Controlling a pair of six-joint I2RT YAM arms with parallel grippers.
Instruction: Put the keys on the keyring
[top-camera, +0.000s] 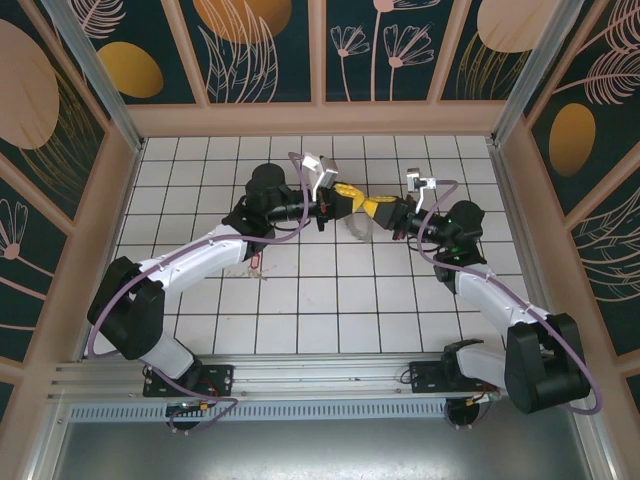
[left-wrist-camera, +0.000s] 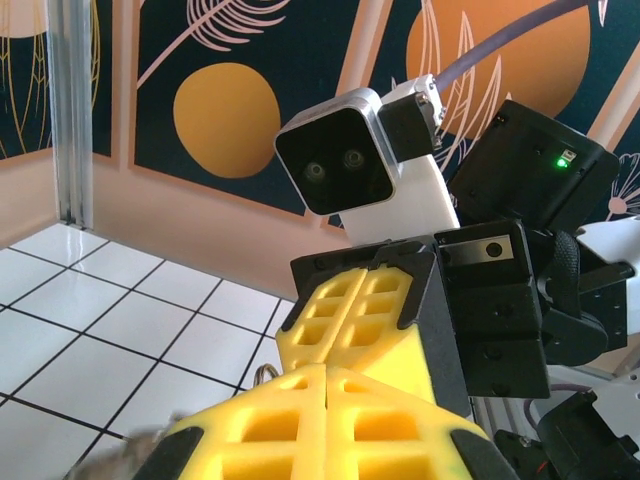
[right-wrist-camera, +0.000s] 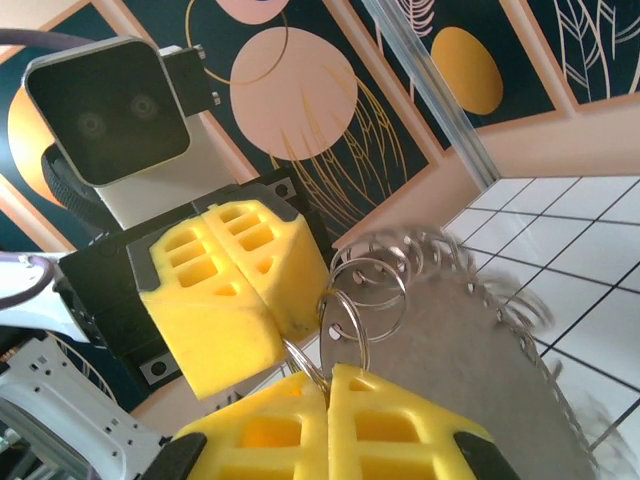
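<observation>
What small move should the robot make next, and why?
Probably the left gripper should open, then close again to grip the keyring too: the right gripper is shut on the keyring, the left shut beside it, seemingly empty.

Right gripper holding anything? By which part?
Yes: right gripper pinches the keyring by small rings on its fringe, between its fingertips.

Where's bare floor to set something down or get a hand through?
Free: near tiles between the arm bases, along the front rail; the far rows under the back wall; the back left corner. Crowded: table centre, where the left gripper and right gripper meet at the keyring, and beside the left forearm, where the key lies.
</observation>
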